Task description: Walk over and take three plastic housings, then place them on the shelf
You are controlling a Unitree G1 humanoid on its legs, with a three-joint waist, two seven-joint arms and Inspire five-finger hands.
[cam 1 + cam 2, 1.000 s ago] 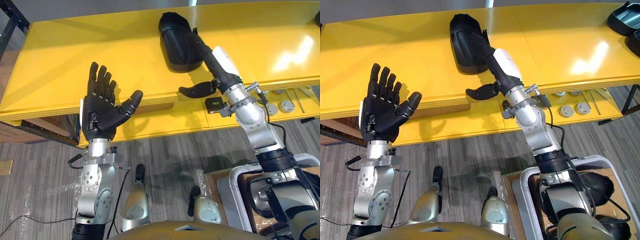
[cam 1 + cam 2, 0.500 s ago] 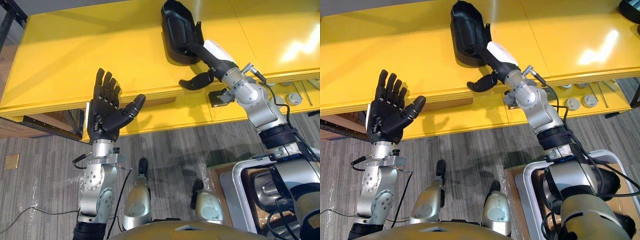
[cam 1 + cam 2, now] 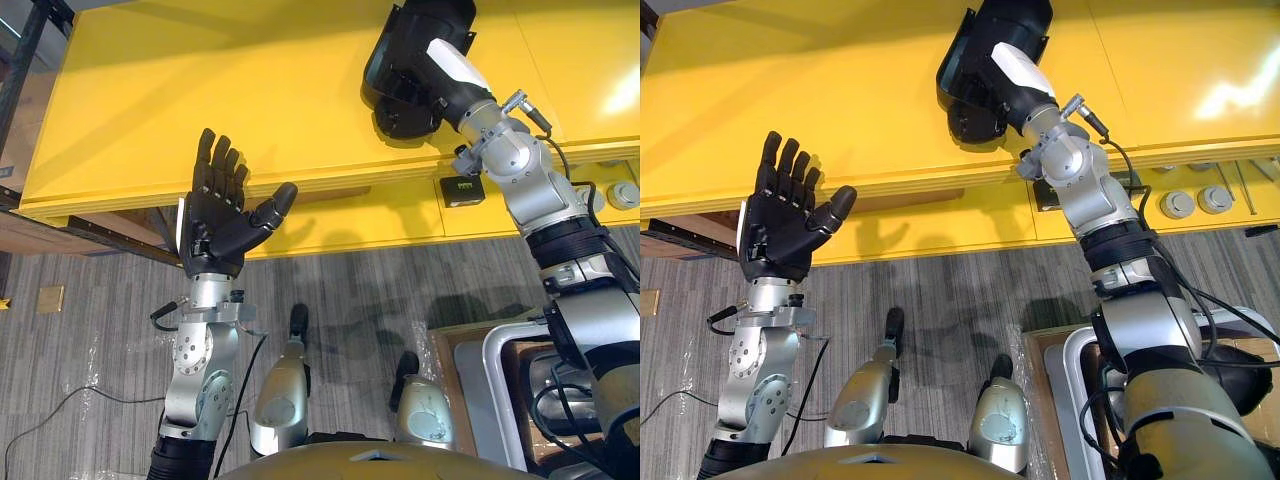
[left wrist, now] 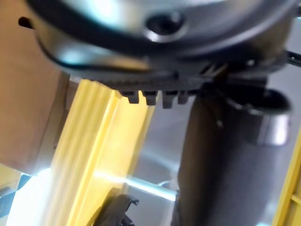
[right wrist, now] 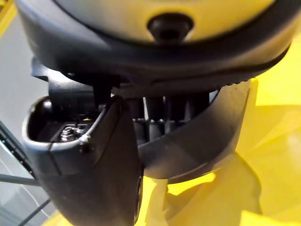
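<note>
A black plastic housing [image 3: 402, 92] stands tipped up on the yellow table [image 3: 200, 100] near its front edge. My right hand [image 3: 452, 62], with its white back cover, is shut on it. In the right wrist view the fingers [image 5: 174, 110] curl over the housing's rim [image 5: 197, 146] into its hollow. My left hand [image 3: 212, 225] is raised in front of the table edge, palm inward, fingers straight and spread, holding nothing.
Under the tabletop a yellow lower shelf holds a small black box [image 3: 460, 190] and round grey parts [image 3: 625, 195]. A grey tray [image 3: 495, 395] with dark parts sits on a box at the lower right. A brown box [image 3: 50, 235] stands under the table's left end.
My right hand's fingers have curled round the housing, and the thumb has come up from the table edge. The housing has tipped up. The whole view has shifted; the left hand stays open.
</note>
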